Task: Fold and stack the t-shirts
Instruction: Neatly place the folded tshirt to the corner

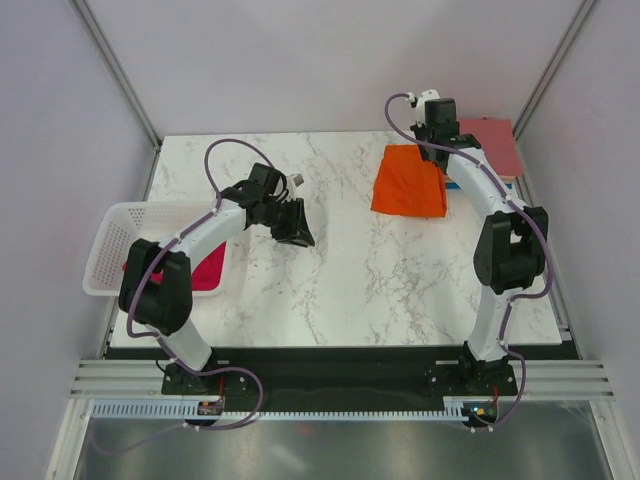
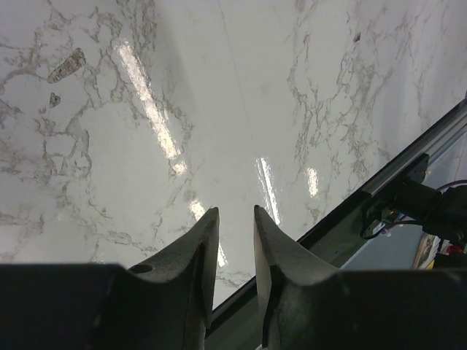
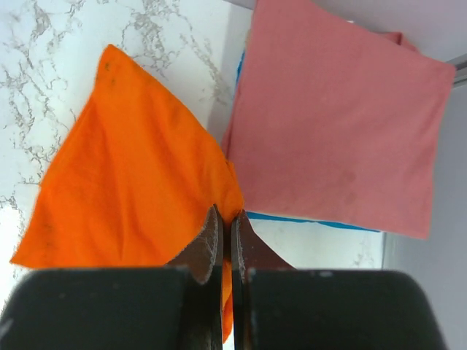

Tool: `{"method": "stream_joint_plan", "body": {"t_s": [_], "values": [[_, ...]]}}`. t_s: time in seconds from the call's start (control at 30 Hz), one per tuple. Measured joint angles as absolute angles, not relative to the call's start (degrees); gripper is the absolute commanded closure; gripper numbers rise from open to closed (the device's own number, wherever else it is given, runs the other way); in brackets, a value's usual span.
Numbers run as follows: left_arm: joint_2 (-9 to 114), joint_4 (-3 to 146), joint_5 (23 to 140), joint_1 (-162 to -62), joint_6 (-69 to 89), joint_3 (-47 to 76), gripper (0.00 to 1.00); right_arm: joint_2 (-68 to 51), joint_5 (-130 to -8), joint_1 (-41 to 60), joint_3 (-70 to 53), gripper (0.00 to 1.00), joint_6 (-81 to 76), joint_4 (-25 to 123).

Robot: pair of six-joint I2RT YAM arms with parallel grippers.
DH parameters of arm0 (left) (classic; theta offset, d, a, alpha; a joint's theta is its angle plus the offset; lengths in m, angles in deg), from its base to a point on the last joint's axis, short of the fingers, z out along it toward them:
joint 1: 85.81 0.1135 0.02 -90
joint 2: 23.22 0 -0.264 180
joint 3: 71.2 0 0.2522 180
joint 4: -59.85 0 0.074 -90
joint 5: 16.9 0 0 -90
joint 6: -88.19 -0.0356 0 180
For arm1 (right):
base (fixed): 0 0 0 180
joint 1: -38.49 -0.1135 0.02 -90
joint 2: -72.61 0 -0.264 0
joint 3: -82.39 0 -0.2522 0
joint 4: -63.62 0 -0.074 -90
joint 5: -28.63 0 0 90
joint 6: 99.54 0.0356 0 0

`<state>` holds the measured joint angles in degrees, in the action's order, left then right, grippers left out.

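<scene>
The bright orange t-shirt lies folded on the marble table at the back right, with its right corner lifted. My right gripper is shut on that corner; in the right wrist view the orange cloth runs up between the closed gripper. A folded salmon-pink shirt tops the stack just right of it, and a blue edge shows beneath. I cannot make out a peach shirt. The magenta-pink shirt lies at the basket. My left gripper hovers open and empty over bare marble.
A white slatted basket stands at the table's left edge. Metal frame posts and plain walls close in the back and sides. The black front rail with cables runs along the near table edge.
</scene>
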<state>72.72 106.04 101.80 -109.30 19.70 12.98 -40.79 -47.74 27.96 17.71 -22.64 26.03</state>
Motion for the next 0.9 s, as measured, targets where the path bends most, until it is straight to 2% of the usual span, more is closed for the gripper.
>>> {"method": "stream_joint_plan", "body": {"t_s": [0.53, 0.9], "values": [[71.85, 105.99, 103.38, -109.30, 19.64, 12.98, 0.67, -36.01, -45.84, 29.54, 22.73, 1.00, -25.44, 24.13], [71.74, 105.99, 103.38, -109.30, 19.60, 12.98, 0.67, -39.09, -47.61, 33.76, 37.01, 1.00, -25.41, 19.73]]}}
